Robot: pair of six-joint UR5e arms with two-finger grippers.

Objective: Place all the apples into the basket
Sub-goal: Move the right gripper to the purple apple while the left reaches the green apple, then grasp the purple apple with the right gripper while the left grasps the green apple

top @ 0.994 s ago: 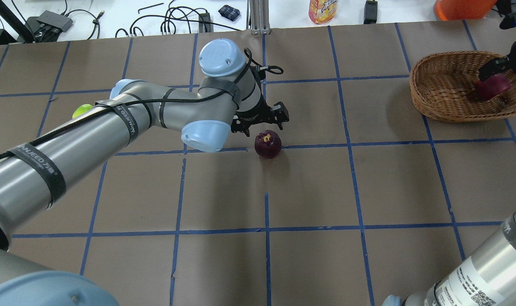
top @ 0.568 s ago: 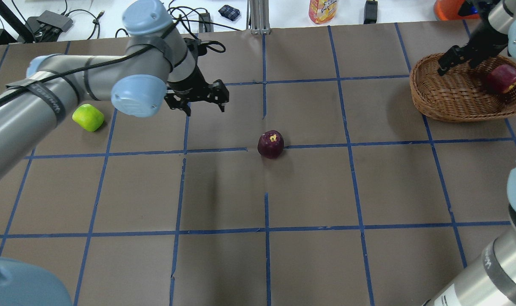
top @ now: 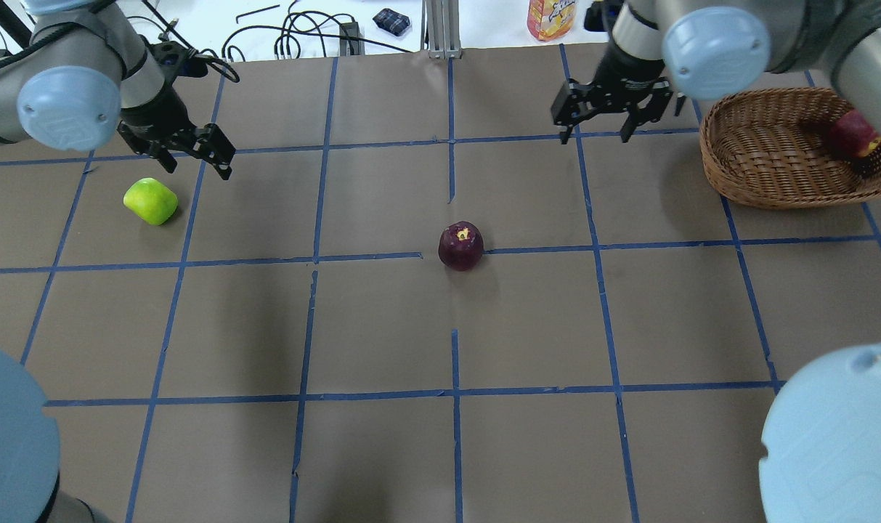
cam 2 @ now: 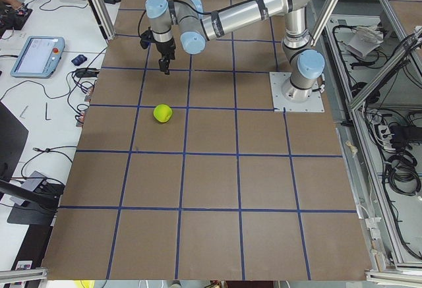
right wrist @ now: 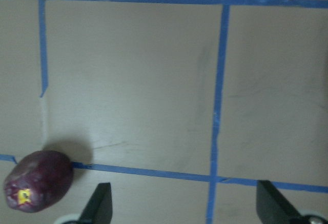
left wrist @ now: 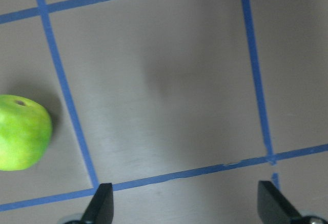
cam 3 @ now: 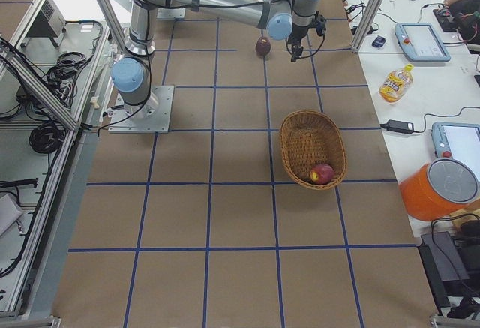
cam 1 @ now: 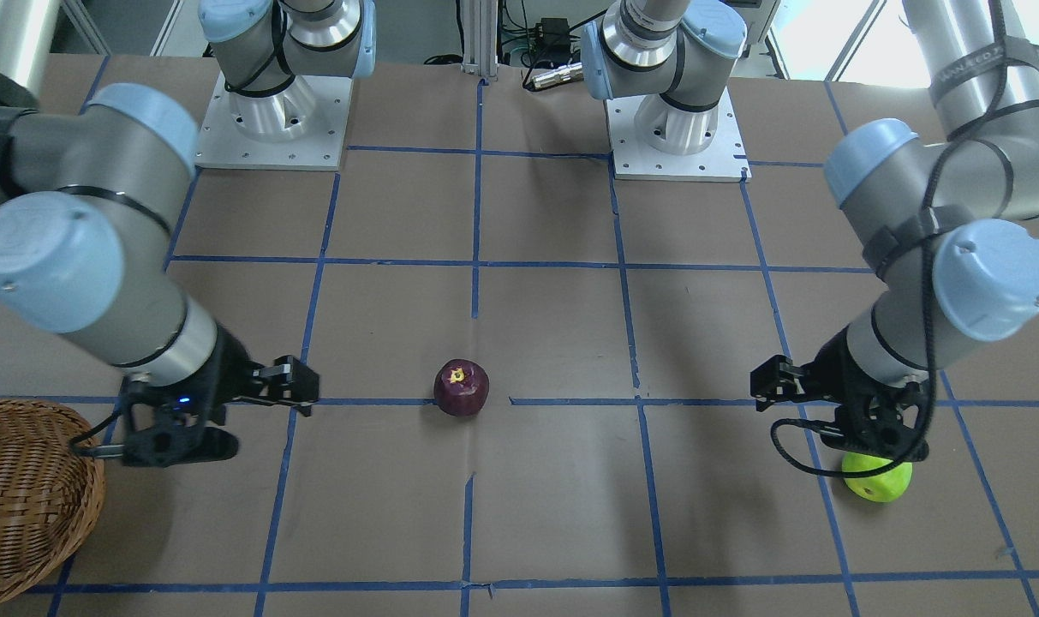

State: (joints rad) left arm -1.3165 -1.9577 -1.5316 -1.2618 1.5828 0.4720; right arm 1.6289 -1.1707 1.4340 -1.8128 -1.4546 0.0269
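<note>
The dark purple apple (top: 460, 246) sits mid-table on a blue tape line; it also shows in the front view (cam 1: 461, 387) and at the right wrist view's lower left (right wrist: 38, 181). The green apple (top: 150, 201) lies at the far left and at the left wrist view's left edge (left wrist: 23, 132). The red apple (top: 853, 136) rests inside the wicker basket (top: 767, 178) at the far right. My left gripper (top: 197, 158) is open and empty, just beyond and right of the green apple. My right gripper (top: 594, 131) is open and empty, left of the basket.
An orange drink bottle (top: 553, 18), cables and a charger lie on the white bench beyond the table's far edge. An orange container (cam 3: 439, 189) stands near the basket (cam 3: 313, 148). Both arm bases (cam 1: 271, 111) stand at the robot's side.
The right gripper let go of the red apple in the basket and moved left out of it. The left arm swung from beside the purple apple to beside the green apple.
</note>
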